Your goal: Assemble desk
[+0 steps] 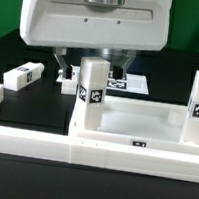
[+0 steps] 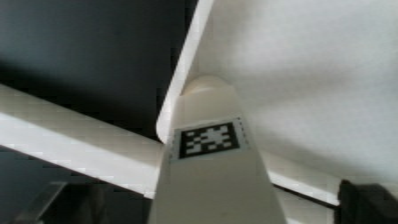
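One upright leg (image 1: 91, 94) at frame centre, at the tabletop (image 1: 135, 120) corner, gripper (image 1: 91, 66) above, jaws spread wide, unclenched.

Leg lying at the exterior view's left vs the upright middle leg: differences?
Pose: the left leg lies on its side; the middle leg stands upright.
Place: the left leg rests on the black table, off the tabletop; the middle leg stands on a tabletop corner, under the gripper.
Shared: both are white blocks with square tags.
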`<state>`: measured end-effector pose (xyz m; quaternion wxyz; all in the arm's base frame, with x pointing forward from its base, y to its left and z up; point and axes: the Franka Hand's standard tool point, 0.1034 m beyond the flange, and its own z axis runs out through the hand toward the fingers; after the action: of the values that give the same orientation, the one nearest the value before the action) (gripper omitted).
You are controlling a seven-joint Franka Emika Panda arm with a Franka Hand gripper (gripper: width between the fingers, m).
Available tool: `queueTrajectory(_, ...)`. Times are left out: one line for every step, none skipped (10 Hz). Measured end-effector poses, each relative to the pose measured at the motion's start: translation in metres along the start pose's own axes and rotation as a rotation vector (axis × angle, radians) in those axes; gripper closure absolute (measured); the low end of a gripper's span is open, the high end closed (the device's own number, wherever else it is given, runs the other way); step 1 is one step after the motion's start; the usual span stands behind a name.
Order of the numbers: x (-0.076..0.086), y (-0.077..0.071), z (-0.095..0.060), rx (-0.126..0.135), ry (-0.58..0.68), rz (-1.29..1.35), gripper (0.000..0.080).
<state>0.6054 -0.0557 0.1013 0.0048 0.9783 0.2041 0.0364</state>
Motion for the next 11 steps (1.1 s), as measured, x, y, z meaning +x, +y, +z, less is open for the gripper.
queueTrajectory(-0.0016,0.0015,0.0005,0.001,-0.001,-0.041,0.0151)
queueTrajectory(-0.0023,0.0024,0.0005,0.002,-0.001,-0.033,0.0247)
queueTrajectory(-0.0022,0.0023,0.0005,0.002,-0.001,-0.033,0.0247)
queueTrajectory(-0.0023,0.0024,0.0005,0.002,-0.001,-0.025,0.0431)
queueTrajectory(-0.0023,0.0023,0.0006,0.002,-0.002,-0.004,0.0511)
queueTrajectory(-0.0024,0.0023,0.0007,0.002,-0.002,-0.005,0.0511)
queueTrajectory(-0.0023,0.0021,0.0007,0.003,-0.001,0.023,0.0511)
queueTrajectory(-0.0023,0.0020,0.0007,0.003,-0.001,0.088,0.0511)
queueTrajectory(-0.0025,0.0018,0.0009,0.004,-0.002,0.179,0.0511)
queueTrajectory(-0.0026,0.0016,0.0010,0.011,0.009,0.292,0.0511)
queueTrajectory(-0.0024,0.0007,0.0010,0.016,0.018,0.411,0.0511)
